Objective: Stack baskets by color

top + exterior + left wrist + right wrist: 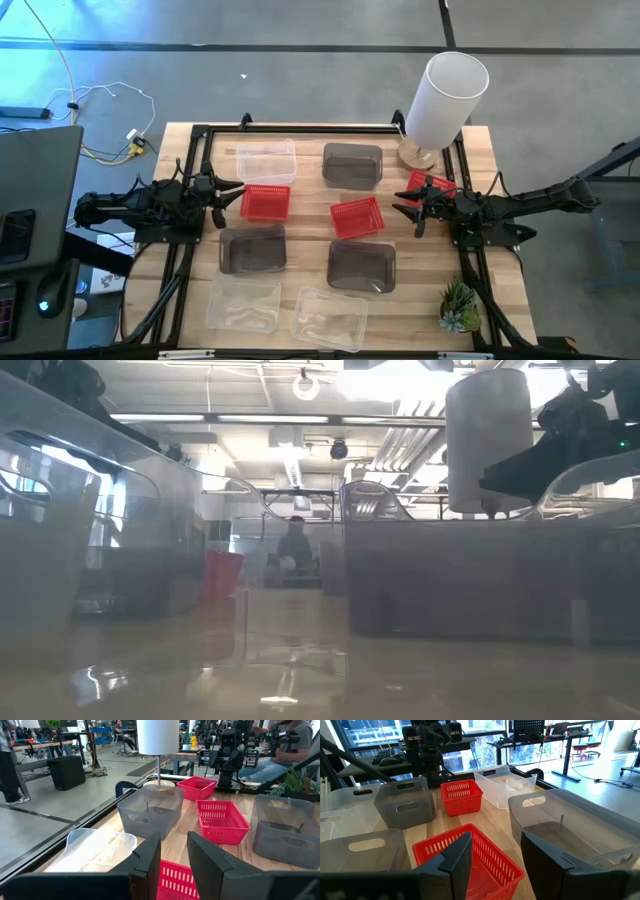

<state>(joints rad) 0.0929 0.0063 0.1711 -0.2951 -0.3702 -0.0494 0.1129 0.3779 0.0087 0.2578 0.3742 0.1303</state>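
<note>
Nine baskets (356, 216) are sitting unstacked across the table (500, 290) (all apparently empty). Left gripper (234, 190) and right gripper (402, 209) are hovering released, grasping nothing.

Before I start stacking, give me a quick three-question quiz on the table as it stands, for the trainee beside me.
1. True or false: two of the red baskets are already stacked.
2. Which lies partly beneath the right arm? A) a clear basket B) a grey basket C) a red basket
3. Short answer: what do the left gripper and right gripper hold?

Key
1. False: all three lie apart, each on its own.
2. C
3. Nothing; both are open.
</note>
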